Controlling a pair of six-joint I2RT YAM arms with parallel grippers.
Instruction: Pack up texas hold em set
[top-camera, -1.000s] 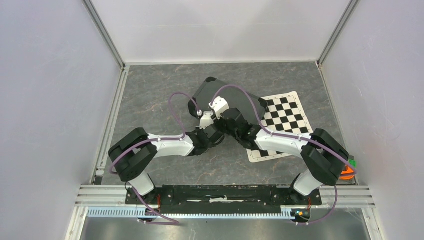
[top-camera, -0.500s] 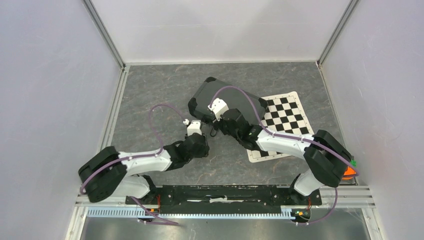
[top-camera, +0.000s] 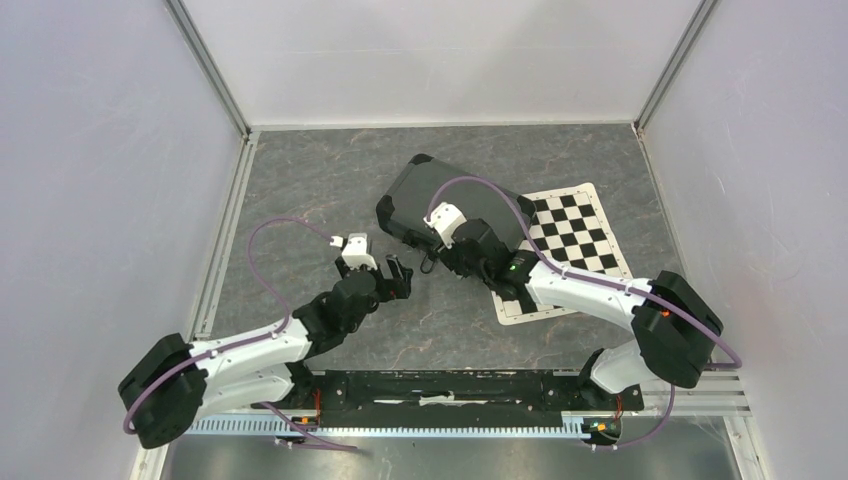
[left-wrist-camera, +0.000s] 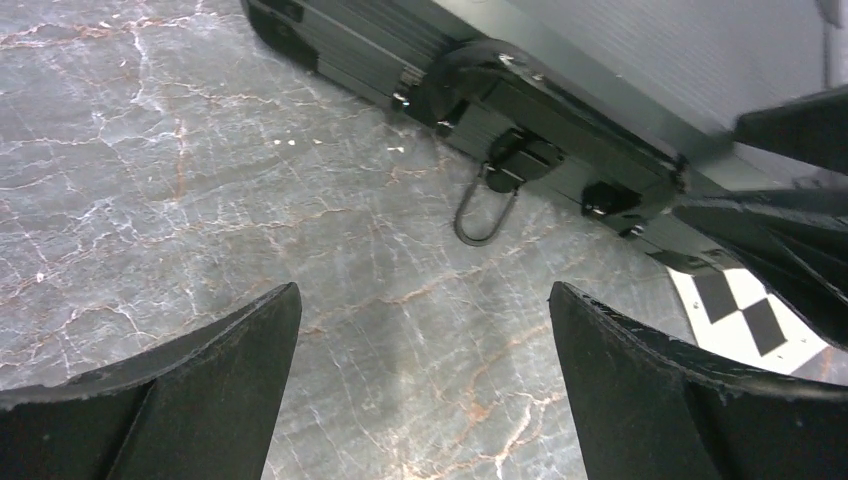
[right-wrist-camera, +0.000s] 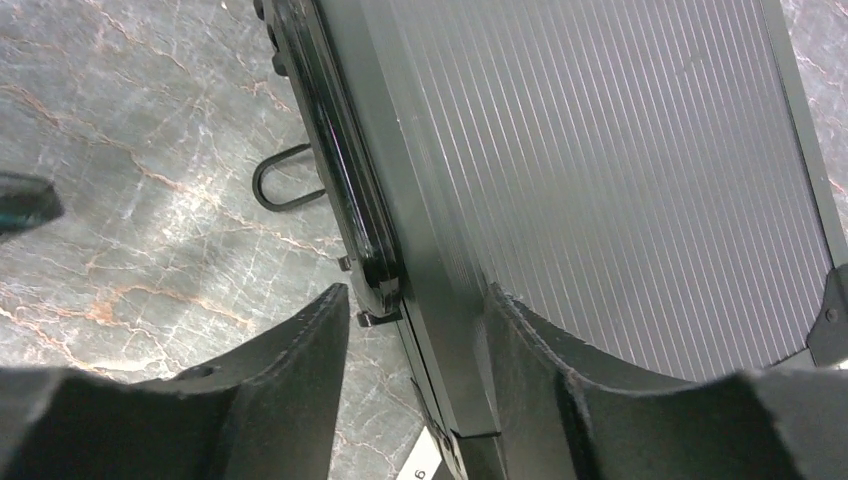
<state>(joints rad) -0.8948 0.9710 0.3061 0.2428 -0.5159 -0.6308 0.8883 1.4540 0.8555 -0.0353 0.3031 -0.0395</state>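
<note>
The black hard case (top-camera: 420, 190) lies closed on the grey marbled tabletop; no chips, cards or dice show. My left gripper (top-camera: 400, 272) (left-wrist-camera: 422, 295) stands wide open over bare tabletop, a short way in front of the case's handle (left-wrist-camera: 540, 110), holding nothing. A wire loop (left-wrist-camera: 485, 215) hangs from that handle. My right gripper (top-camera: 437, 250) (right-wrist-camera: 417, 295) is open and straddles the case's front edge (right-wrist-camera: 440, 300): one finger is over the ribbed lid (right-wrist-camera: 600, 150), the other is off the edge over the tabletop, beside the handle (right-wrist-camera: 350, 180).
A black-and-white checkered mat (top-camera: 570, 235) lies partly under the case's right end and shows in the left wrist view as the mat (left-wrist-camera: 745, 310). White enclosure walls close in the back and both sides. A metal rail (top-camera: 215, 250) runs along the left.
My left arm has risen, shifting a little to the left, and its gripper has opened wide. The right gripper has spread wider at the case's front edge.
</note>
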